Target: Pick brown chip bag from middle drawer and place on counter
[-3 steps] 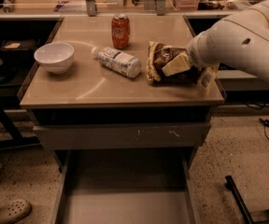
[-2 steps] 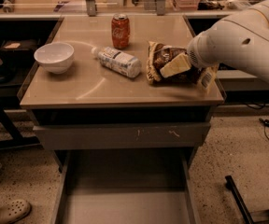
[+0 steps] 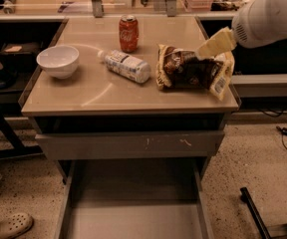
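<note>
Your gripper (image 3: pixel 209 48) at the brown chip bag (image 3: pixel 186 74)'s far edge, open and not holding it; bag flat on the counter (image 3: pixel 98 91), its destination; middle drawer (image 3: pixel 133 218) open

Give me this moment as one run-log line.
stage: bag out of drawer | brown chip bag: lying on counter, right side | gripper: just above bag's right end | middle drawer: open, no bag inside

Slants down and leftward from the upper right corner as a thick, rounded white arm (image 3: pixel 268 14), cut off by the frame edge. Narrows to a pale yellow end effector (image 3: pixel 212 45), aimed down-left, low over the right side of the tabletop (image 3: pixel 108 91).
</note>
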